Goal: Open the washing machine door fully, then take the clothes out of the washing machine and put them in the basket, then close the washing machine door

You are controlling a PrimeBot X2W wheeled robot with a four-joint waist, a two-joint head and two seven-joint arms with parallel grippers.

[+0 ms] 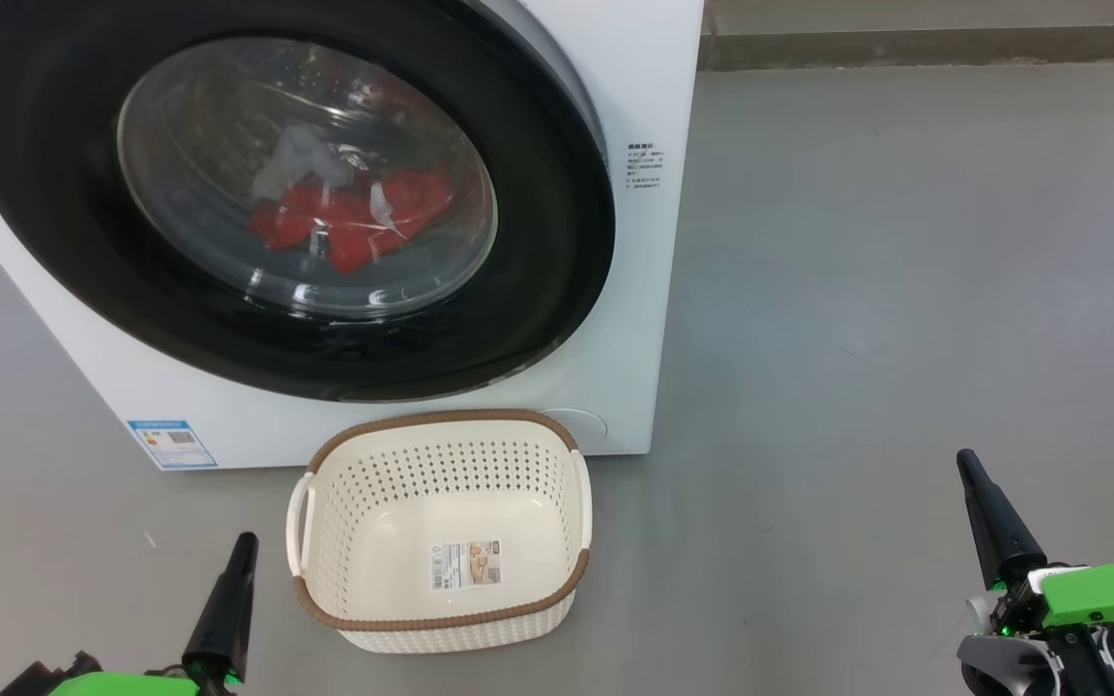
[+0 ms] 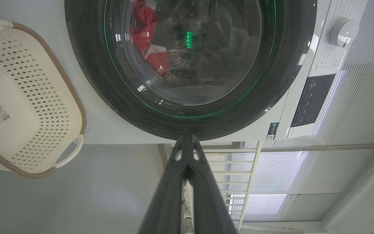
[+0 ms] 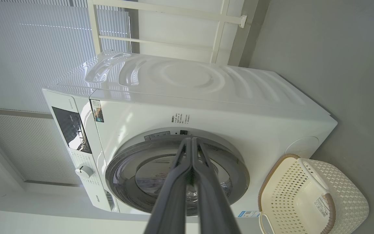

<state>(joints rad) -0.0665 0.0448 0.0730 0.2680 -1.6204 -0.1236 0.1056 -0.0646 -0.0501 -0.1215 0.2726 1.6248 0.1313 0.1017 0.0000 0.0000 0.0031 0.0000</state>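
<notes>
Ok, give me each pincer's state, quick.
Left pincer: shut, holding nothing.
Right pincer: shut, holding nothing.

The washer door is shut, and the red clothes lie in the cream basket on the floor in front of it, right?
Not quite. The head view shows the red clothes behind the shut door, inside the washer; the basket holds none.

head: looks down, close on washing machine (image 1: 649,290) front | wrists: rolled sideways, low, facing it | shared: basket (image 1: 373,503)
</notes>
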